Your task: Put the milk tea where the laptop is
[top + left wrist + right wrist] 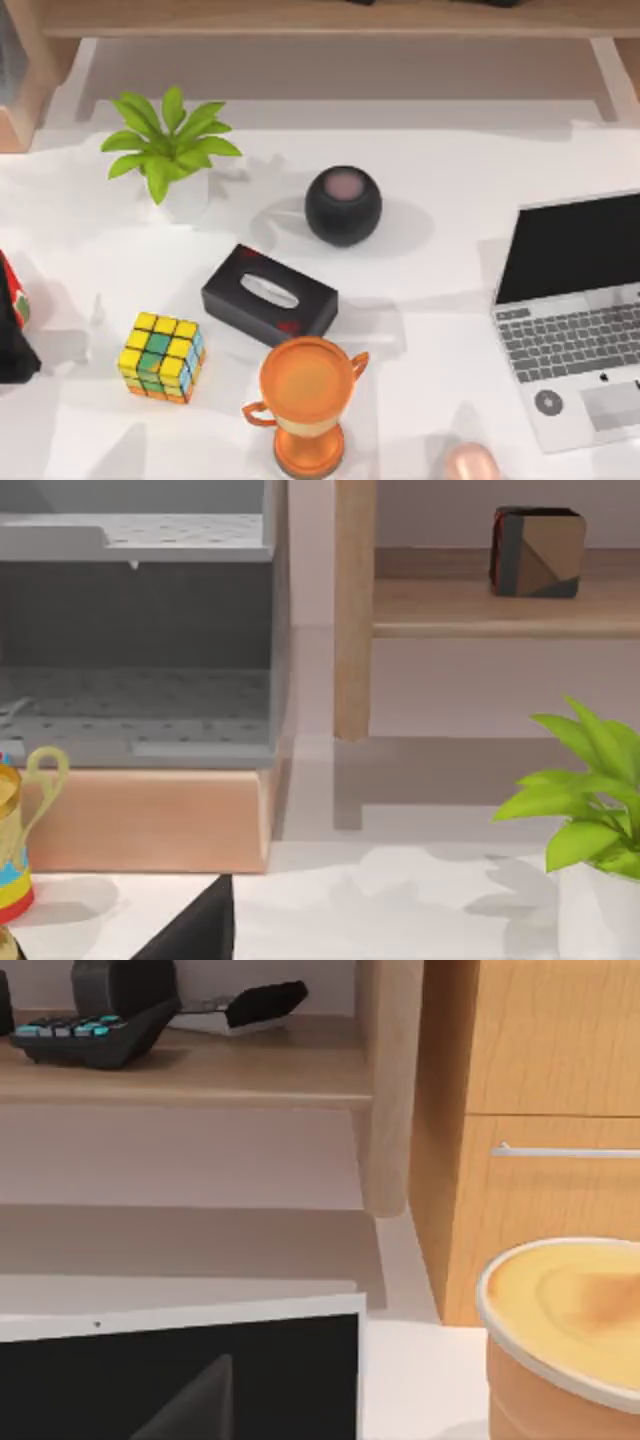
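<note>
The milk tea (570, 1335) still stood on the counter (440, 250), right of the laptop (575, 320), nothing yet moved. Neither arm's jaws could be told as released or clenched.

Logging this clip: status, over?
Milk tea cup standing beside laptop, ungripped. Orange trophy stands left of the cup, off the path.

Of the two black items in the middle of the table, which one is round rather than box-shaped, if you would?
The black ball-shaped speaker, behind the flat black tissue box; it has a pinkish disc on top.
</note>
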You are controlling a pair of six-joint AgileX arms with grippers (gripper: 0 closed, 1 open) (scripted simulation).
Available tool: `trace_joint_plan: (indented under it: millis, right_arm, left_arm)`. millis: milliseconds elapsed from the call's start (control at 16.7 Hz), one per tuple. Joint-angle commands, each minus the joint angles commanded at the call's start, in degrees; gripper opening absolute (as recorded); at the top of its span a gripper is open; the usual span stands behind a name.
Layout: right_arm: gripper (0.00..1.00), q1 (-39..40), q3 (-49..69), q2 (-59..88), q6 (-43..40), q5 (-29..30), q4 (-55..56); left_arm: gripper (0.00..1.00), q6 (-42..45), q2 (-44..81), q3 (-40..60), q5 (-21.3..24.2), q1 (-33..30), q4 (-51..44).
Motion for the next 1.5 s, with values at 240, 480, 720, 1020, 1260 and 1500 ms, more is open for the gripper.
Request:
trace_joint_plan:
  millis: [240,480,720,1020,1260,1500]
  right_arm:
    - [1.00,-6.2,0.0,19.9,-1.0,-5.8,16.2]
    - [1.00,-12.8,0.1,40.7,-2.0,-11.9,33.2]
    - [1.00,-18.6,0.2,57.0,-3.2,-17.2,47.4]
    - [1.00,-22.9,0.1,69.2,-4.4,-21.1,57.8]
    - [1.00,-23.2,0.1,70.1,-4.5,-21.5,58.6]
    - [1.00,-22.7,0.6,70.8,-4.4,-21.0,58.8]
  left_arm:
    - [1.00,0.0,0.0,0.0,0.0,0.0,0.0]
    - [1.00,0.0,0.0,0.0,0.0,0.0,0.0]
    - [1.00,0.0,0.0,0.0,0.0,0.0,0.0]
    - [1.00,0.0,0.0,0.0,0.0,0.0,0.0]
    - [1.00,0.0,0.0,0.0,0.0,0.0,0.0]
    - [1.00,0.0,0.0,0.0,0.0,0.0,0.0]
